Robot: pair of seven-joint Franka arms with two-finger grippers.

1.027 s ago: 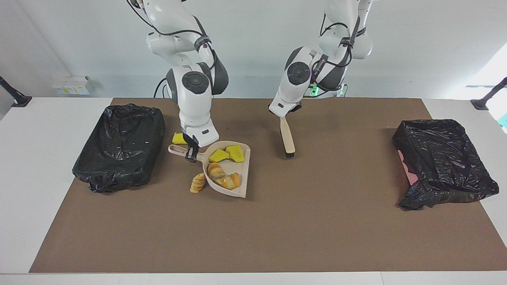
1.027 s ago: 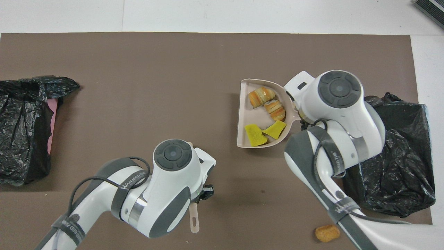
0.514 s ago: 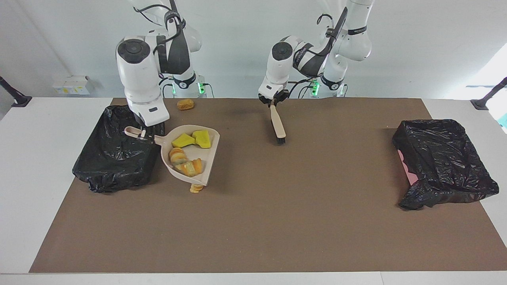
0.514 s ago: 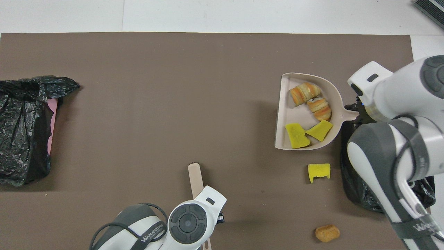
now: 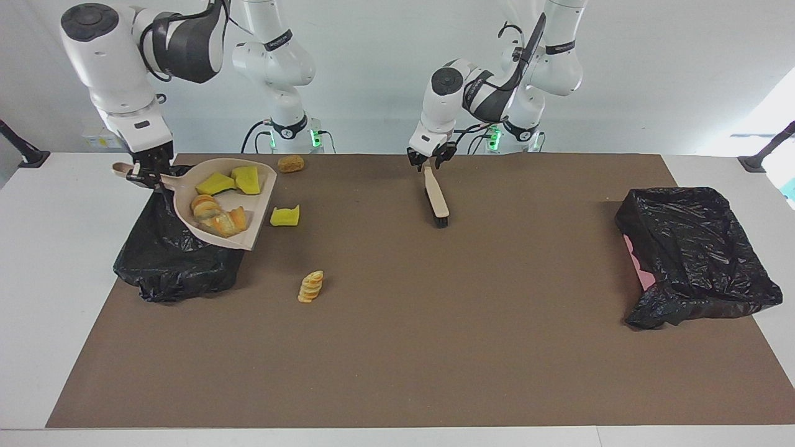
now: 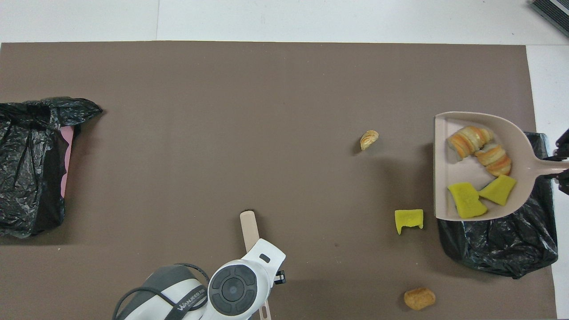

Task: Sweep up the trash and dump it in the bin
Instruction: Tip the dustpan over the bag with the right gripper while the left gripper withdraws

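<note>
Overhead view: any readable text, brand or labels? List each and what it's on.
"WANJEED": white lettering on the dark cable strap around the left arm; further letters run out of view, so the word may be cut short.
Small dark marks on the white housing of the left gripper and right gripper in the facing view: unreadable.
Nothing printed on the dustpan, brush or bin bags.

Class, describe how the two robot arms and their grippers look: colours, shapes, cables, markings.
Both arms are glossy white rounded segments with dark grey joint sections and round grey caps. Black cables loop outside. Green lights glow at the bases. The left gripper and right gripper have small black jaws.
</note>
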